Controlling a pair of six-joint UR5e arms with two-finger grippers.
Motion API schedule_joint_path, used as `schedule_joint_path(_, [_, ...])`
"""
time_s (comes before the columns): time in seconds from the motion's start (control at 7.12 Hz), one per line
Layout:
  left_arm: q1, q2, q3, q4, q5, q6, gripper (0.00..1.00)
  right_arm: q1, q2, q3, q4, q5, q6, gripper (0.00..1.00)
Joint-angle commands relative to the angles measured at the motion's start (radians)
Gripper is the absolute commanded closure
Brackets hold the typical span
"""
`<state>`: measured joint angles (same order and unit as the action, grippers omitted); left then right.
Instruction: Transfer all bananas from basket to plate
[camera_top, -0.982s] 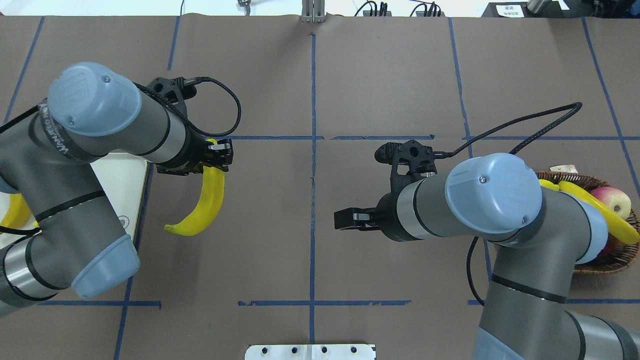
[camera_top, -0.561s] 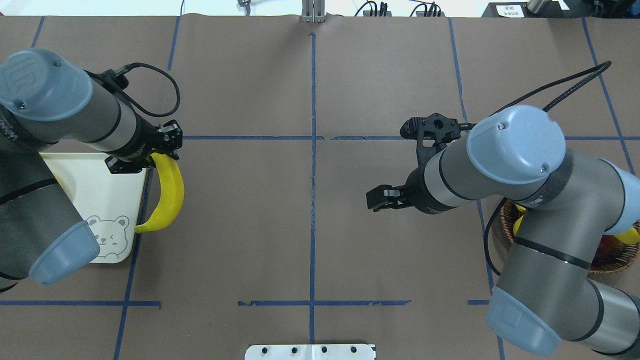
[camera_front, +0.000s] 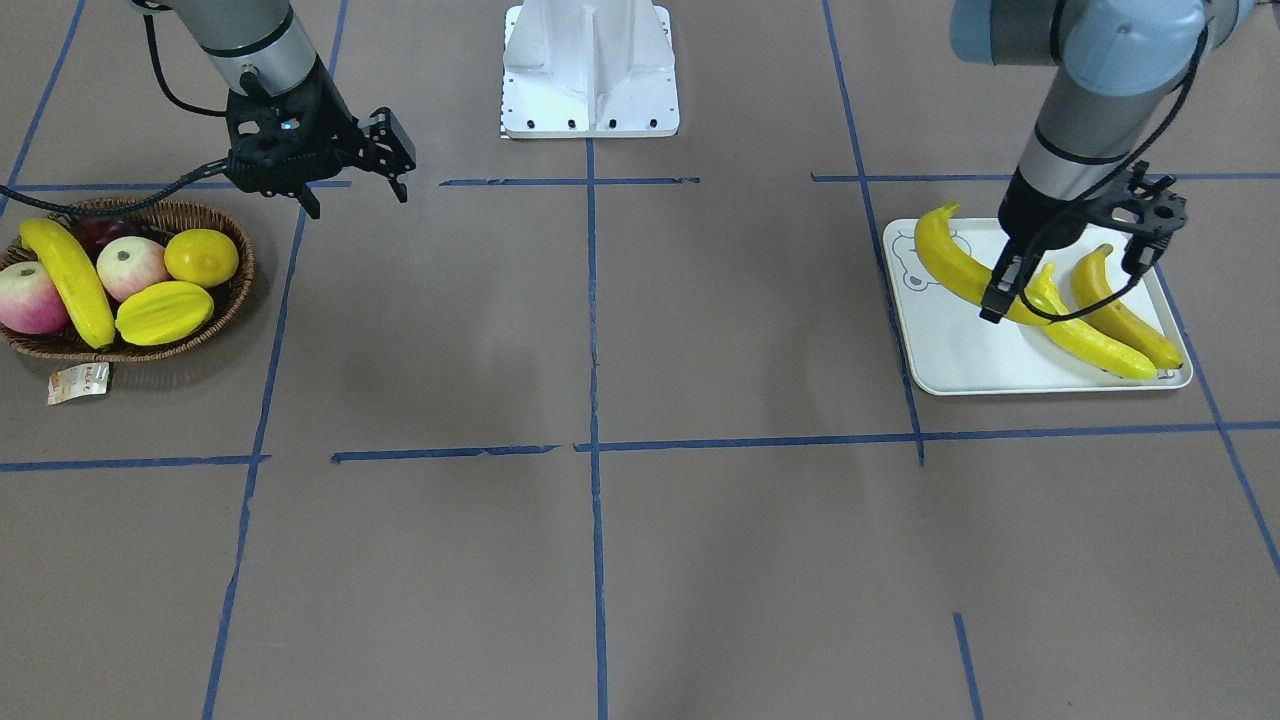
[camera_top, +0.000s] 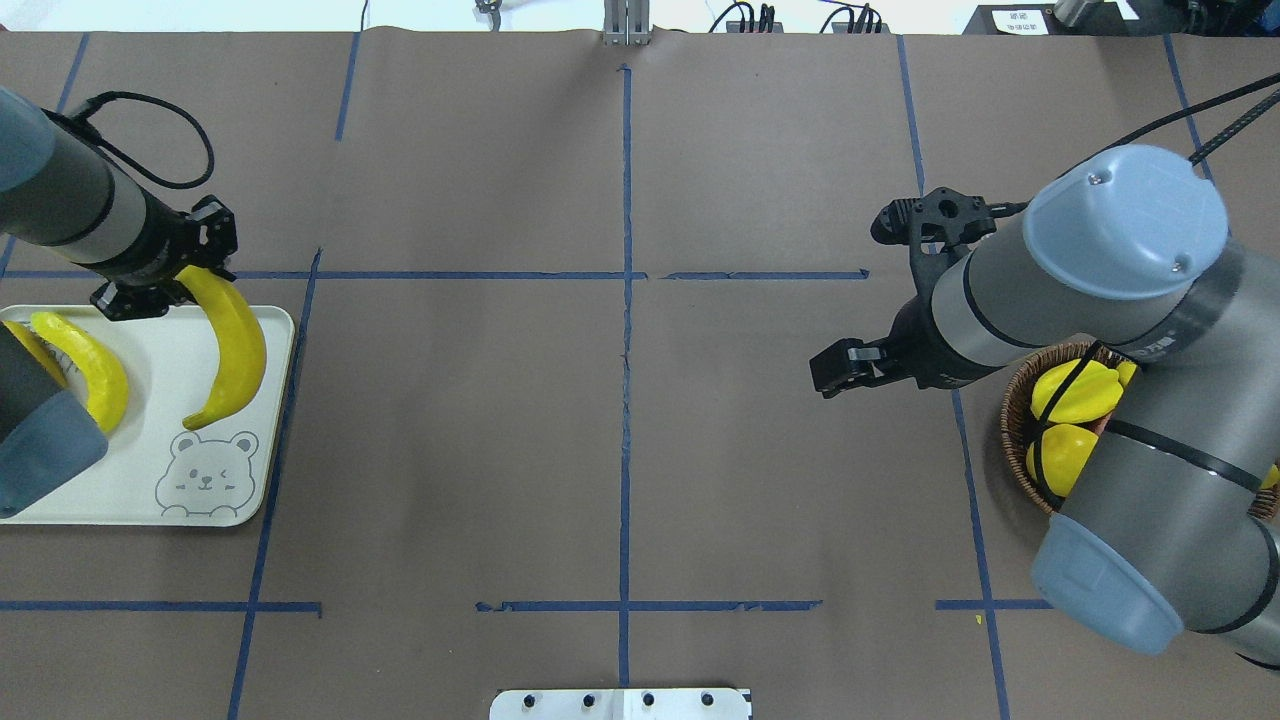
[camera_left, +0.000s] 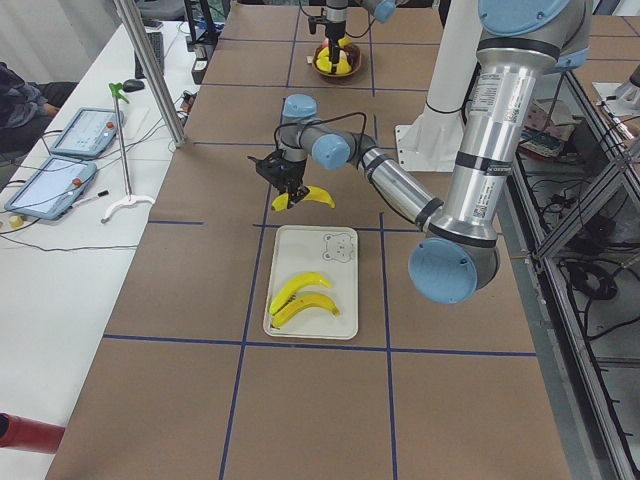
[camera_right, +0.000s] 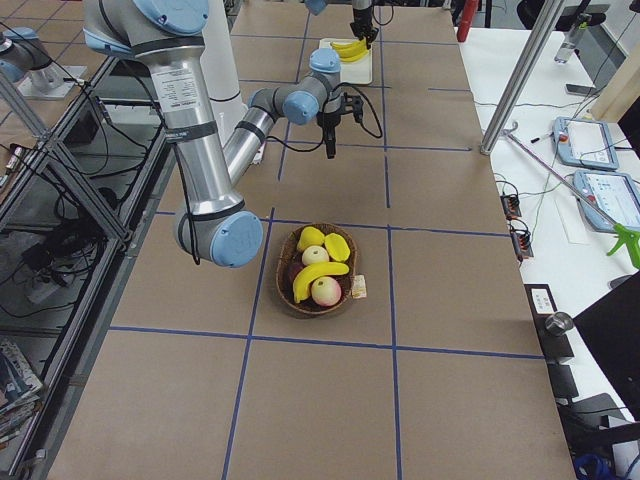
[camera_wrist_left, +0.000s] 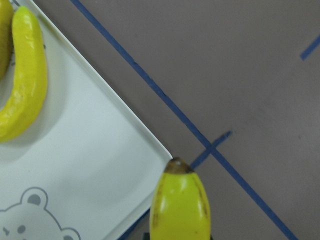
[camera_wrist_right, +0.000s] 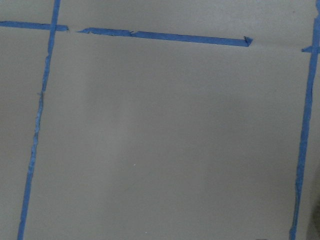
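Overhead exterior shows the left claw clamped on a banana above the plate's 2 o'clock rim, so releasing here could roll it onto the counter; the right claw is apart, empty, near the basket.

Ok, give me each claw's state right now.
Left claw: shut on a banana, above the plate.
Right claw: open, empty.

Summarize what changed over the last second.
The left gripper carried its banana leftward, from the open table to over the plate. The empty right gripper pulled rightward toward the basket. Nothing grasped or released; plate and basket stayed put.
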<state>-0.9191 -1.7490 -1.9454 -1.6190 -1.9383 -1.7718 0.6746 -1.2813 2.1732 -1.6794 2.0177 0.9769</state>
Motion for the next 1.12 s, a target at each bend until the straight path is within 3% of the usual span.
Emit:
schedule_joint_path(0.0, [-0.021, 0.054, 0.119, -0.172, -0.001, -0.058, 1.0, 0.01, -0.015, 0.014, 0.0, 0.006, -0.015, 0.0])
schedule_joint_path(0.28, [-0.023, 0.086, 0.212, -0.279, 0.001, -0.077, 0.97, 0.01, -0.015, 0.016, 0.0, 0.006, -0.015, 0.0])
schedule_joint_path(0.56, [-0.023, 0.127, 0.313, -0.46, 0.002, -0.071, 0.86, 0.01, -0.016, 0.016, 0.0, 0.006, -0.015, 0.0])
schedule_joint_path(0.7, [-0.021, 0.128, 0.316, -0.473, 0.002, -0.067, 0.69, 0.01, -0.015, 0.016, 0.0, 0.006, -0.015, 0.0])
schedule_joint_path(0.84, [-0.023, 0.131, 0.331, -0.476, 0.002, -0.057, 0.01, 0.008, -0.018, 0.016, 0.0, 0.006, -0.015, 0.0])
schedule_joint_path(0.98, [-0.029, 0.143, 0.327, -0.476, 0.002, -0.025, 0.0, 0.01, -0.016, 0.019, 0.0, 0.006, -0.015, 0.0])
